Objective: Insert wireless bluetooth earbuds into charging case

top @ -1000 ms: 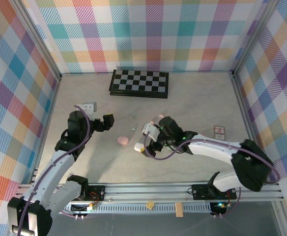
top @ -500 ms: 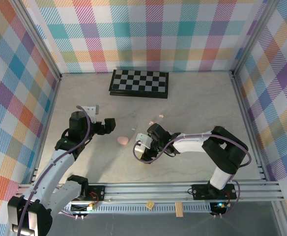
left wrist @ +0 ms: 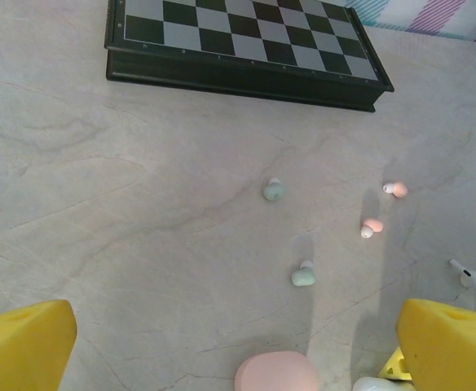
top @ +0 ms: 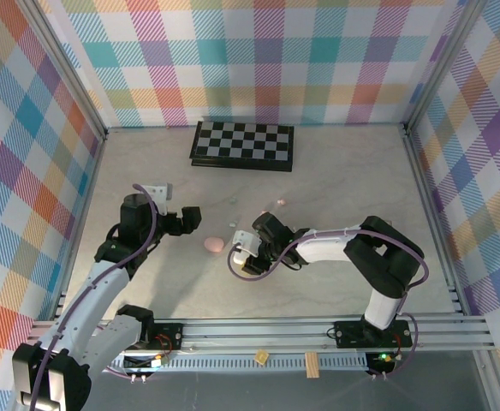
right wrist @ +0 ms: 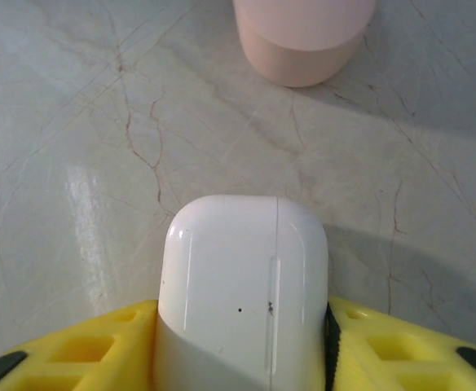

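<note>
A white charging case (right wrist: 242, 277) stands on the table between the yellow fingers (right wrist: 75, 350) of my right gripper (right wrist: 242, 350), which touch both its sides; the same case (top: 240, 254) and gripper (top: 243, 250) sit at the table's middle. A closed pink case (top: 213, 244) lies just to their left, and it shows ahead of the white one (right wrist: 303, 37). Loose earbuds lie beyond: two pale green (left wrist: 273, 191) (left wrist: 303, 277), two pink (left wrist: 396, 189) (left wrist: 372, 226), one white (left wrist: 463, 274). My left gripper (top: 186, 218) hovers open left of the pink case (left wrist: 277, 373), its jaws wide apart.
A black-and-white chessboard (top: 242, 145) lies at the back of the table. Plaid walls close in the left, right and back sides. Bare marble table (top: 336, 180) stretches between the earbuds and the right wall.
My right gripper has come down onto the white case and closed its fingers on it, the arm folding in. The left arm has barely moved.
</note>
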Available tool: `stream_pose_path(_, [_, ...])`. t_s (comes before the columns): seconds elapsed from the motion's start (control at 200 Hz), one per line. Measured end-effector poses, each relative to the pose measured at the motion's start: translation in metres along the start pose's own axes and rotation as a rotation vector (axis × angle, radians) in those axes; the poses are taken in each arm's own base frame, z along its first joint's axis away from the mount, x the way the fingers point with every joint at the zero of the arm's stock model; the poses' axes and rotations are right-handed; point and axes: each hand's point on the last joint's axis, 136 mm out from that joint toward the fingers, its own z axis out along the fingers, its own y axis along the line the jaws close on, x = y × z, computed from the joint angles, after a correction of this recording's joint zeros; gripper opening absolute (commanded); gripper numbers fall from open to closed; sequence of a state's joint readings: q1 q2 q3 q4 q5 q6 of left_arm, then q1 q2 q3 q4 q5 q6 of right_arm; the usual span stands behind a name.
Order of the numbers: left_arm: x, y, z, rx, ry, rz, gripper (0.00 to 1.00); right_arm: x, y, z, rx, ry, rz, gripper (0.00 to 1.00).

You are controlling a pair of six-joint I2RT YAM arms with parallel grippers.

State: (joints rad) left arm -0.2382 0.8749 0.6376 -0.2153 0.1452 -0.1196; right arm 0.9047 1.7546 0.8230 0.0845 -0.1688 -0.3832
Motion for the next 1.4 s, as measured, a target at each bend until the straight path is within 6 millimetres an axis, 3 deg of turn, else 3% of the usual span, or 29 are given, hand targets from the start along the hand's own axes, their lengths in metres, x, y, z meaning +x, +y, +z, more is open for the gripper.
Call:
stream_pose_path(0.07, [-0.002, 0.0, 0.0, -0.004, -0.007, -0.003, 1.0, -0.001, 0.0, -0.001, 0.0, 0.001, -0.008, 0.38])
stream_pose_path(0.23, [-0.005, 0.003, 0.002, -0.024, -0.003, -0.062, 1.0, 0.001, 0.001, -0.005, 0.001, 0.018, -0.018, 0.37])
stream_pose_path(0.4, [-0.012, -0.003, 0.002, -0.021, 0.07, -0.167, 1.0, -0.013, -0.003, -0.026, 0.038, -0.009, -0.051, 0.37])
stream_pose_path(0.53, [-0.01, -0.029, 0.003, 0.089, 0.173, -0.247, 1.0, -0.037, -0.009, -0.05, 0.085, -0.067, -0.102, 0.37])
stream_pose_path(0.73, [0.018, -0.088, -0.007, 0.284, 0.338, -0.307, 0.99, -0.069, -0.02, -0.089, 0.137, -0.154, -0.162, 0.37])
stream_pose_path(0.88, [0.029, -0.123, -0.016, 0.396, 0.408, -0.339, 0.81, -0.081, -0.026, -0.109, 0.157, -0.197, -0.181, 0.36])
stream_pose_path(1.08, [0.044, -0.154, -0.018, 0.501, 0.488, -0.35, 0.59, -0.087, -0.023, -0.124, 0.132, -0.236, -0.191, 0.36])
stream_pose_path(1.23, [0.051, -0.165, -0.016, 0.531, 0.521, -0.35, 0.46, -0.091, -0.015, -0.132, 0.092, -0.259, -0.204, 0.36])
stream_pose_path(1.4, [0.051, -0.167, -0.014, 0.536, 0.525, -0.356, 0.39, -0.094, -0.011, -0.139, 0.07, -0.284, -0.203, 0.35])
